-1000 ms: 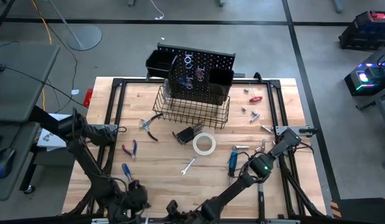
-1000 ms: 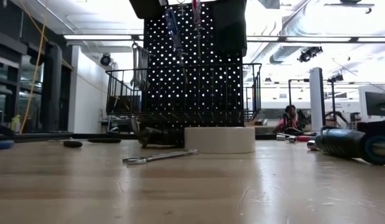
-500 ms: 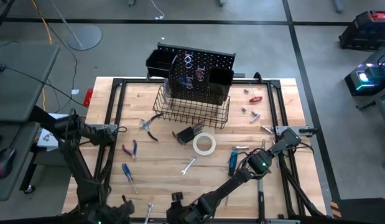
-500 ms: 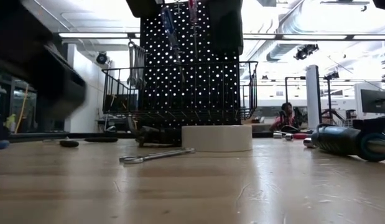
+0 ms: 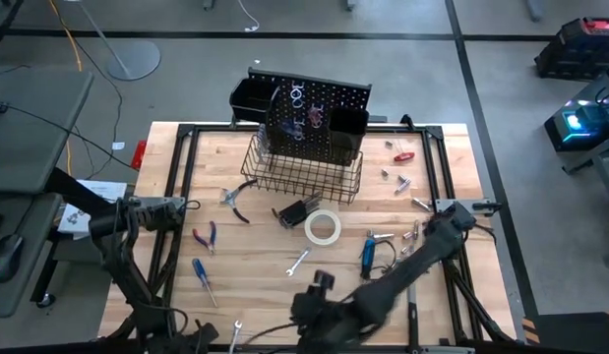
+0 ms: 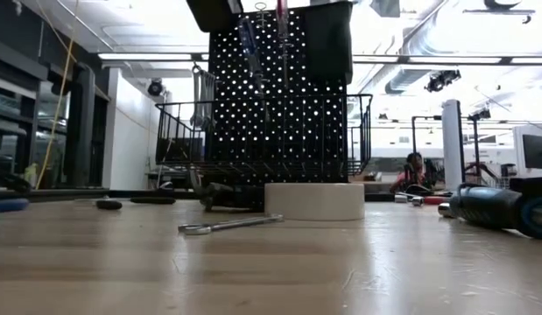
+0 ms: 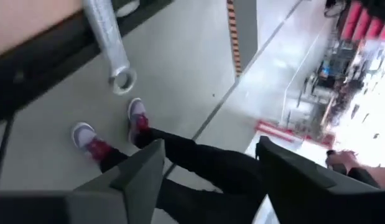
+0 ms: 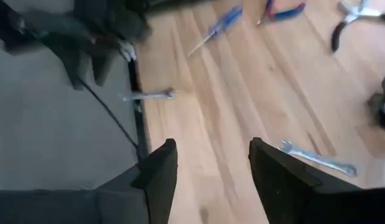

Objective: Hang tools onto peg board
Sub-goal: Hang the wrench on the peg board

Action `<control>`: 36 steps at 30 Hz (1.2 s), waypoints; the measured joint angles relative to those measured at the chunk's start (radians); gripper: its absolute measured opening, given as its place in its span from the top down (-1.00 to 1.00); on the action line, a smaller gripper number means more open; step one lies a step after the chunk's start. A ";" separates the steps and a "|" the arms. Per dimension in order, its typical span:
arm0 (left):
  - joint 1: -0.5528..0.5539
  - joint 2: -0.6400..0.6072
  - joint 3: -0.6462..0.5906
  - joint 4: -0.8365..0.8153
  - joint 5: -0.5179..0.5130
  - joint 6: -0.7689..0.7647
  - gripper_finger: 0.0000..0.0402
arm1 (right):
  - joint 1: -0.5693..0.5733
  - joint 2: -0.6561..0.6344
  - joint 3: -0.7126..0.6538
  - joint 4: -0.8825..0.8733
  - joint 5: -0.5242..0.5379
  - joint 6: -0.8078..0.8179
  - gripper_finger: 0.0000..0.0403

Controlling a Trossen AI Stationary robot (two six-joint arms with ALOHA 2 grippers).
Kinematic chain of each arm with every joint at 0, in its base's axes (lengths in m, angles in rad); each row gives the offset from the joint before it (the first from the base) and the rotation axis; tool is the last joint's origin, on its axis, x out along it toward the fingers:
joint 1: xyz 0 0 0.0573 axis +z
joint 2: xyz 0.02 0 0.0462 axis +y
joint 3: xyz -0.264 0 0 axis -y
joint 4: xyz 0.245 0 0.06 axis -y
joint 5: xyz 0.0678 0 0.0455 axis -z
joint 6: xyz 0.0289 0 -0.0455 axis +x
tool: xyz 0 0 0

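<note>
Lying half over the near table edge, a silver wrench (image 5: 234, 329) is sitting just past the left gripper (image 7: 208, 163) — jaws apart, holding nothing. One bump could be knocking it to the floor. The right gripper (image 8: 211, 163), jaws apart too, is hovering nearby. The peg board (image 5: 306, 122) is standing far off.

Setting: robotics lab or workshop in a large open hall. Evidence: grey concrete floor (image 5: 501, 79) with dark floor lines; wooden tabletop (image 5: 265, 265) on a black metal frame; exposed ceiling ducts (image 6: 428, 66) and strip lights; electronics with glowing lights (image 5: 579, 113) on the floor; a seated person (image 6: 414, 171) far behind.
</note>
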State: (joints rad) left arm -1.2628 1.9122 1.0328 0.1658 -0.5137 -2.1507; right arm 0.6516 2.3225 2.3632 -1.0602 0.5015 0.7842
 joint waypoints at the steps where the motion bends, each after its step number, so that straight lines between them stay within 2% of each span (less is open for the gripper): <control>1: -0.003 0.008 0.001 0.013 -0.005 -0.016 -0.25 | 0.002 -0.009 0.001 -0.012 0.017 0.004 0.06; 3: -0.002 0.020 0.003 0.017 0.001 -0.022 -0.30 | -0.006 -0.018 -0.008 -0.030 0.032 0.018 0.06; 6: 0.000 0.023 0.002 0.020 0.003 -0.029 -0.32 | -0.030 0.011 -0.018 -0.027 0.007 0.015 0.06; 8: 0.000 0.021 0.003 0.022 0.003 -0.032 -0.33 | -0.045 -0.021 -0.019 0.005 -0.013 0.022 0.06; 13: 0.020 0.022 0.003 -0.036 0.029 -0.037 -0.33 | -0.077 -0.027 -0.026 0.091 -0.097 0.022 0.05; 18: 0.038 0.023 0.005 -0.120 0.055 -0.039 -0.33 | -0.072 -0.032 -0.025 0.120 -0.105 0.025 0.05; 22: 0.048 0.037 0.005 -0.118 0.071 -0.029 -0.33 | -0.074 -0.026 -0.026 0.115 -0.139 0.027 0.05; 31: 0.040 0.040 0.004 -0.113 0.118 -0.011 -0.33 | -0.074 -0.025 -0.025 0.115 -0.138 0.047 0.05; 36: 0.036 0.039 -0.002 -0.042 0.146 0.030 -0.33 | -0.075 -0.026 -0.025 0.118 -0.139 0.047 0.05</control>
State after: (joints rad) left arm -1.2265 1.9507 1.0304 0.1242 -0.3681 -2.1210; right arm 0.5766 2.2967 2.3379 -0.9426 0.3626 0.8315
